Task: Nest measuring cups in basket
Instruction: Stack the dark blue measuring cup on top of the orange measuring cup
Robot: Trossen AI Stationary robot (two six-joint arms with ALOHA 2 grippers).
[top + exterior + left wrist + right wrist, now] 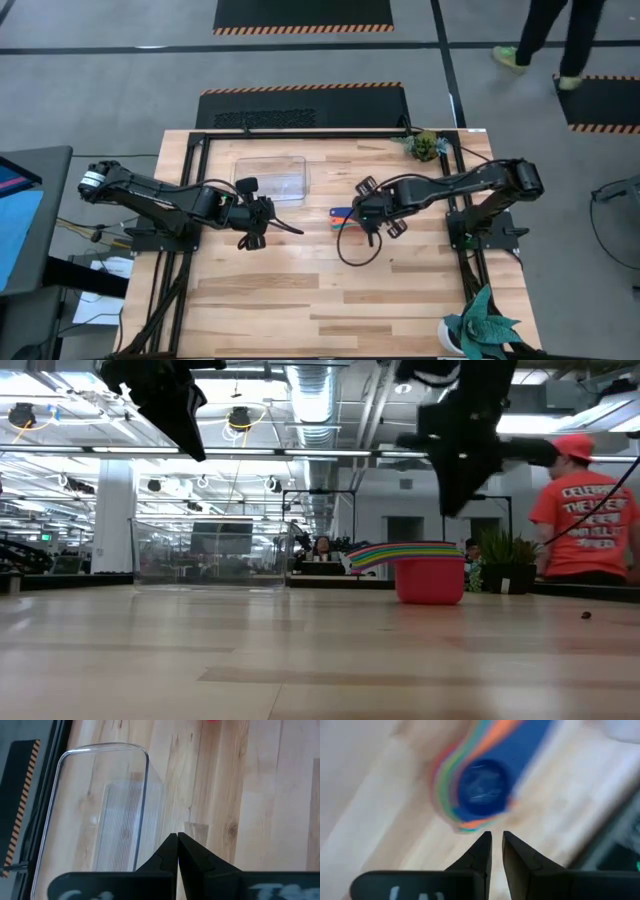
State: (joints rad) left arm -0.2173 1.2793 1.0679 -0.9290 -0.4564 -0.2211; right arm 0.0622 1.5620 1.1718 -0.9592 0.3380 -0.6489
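Pale wooden table (330, 290), smooth with a soft sheen; clear glossy plastic basket (95, 815) beside the shut left jaws; bright smooth plastic cups (430, 575).

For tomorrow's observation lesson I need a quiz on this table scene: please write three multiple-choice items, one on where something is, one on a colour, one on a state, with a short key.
1. Where does the nested stack of measuring cups sit?
A. inside the clear basket
B. on the bare wooden table, right of the basket
C. held up in the air by the left gripper

2. What colour is the outermost, largest cup?
A. red
B. black
C. white

3. How do the left gripper's fingers stand?
A. spread wide
B. closed on a cup
C. shut together, holding nothing

Key: 1 B, the high view shows the stack on the table beside the basket, under the right gripper. 2 A, the low view shows a red bowl at the bottom. 3 C, the left wrist view shows the tips meeting with nothing between them.
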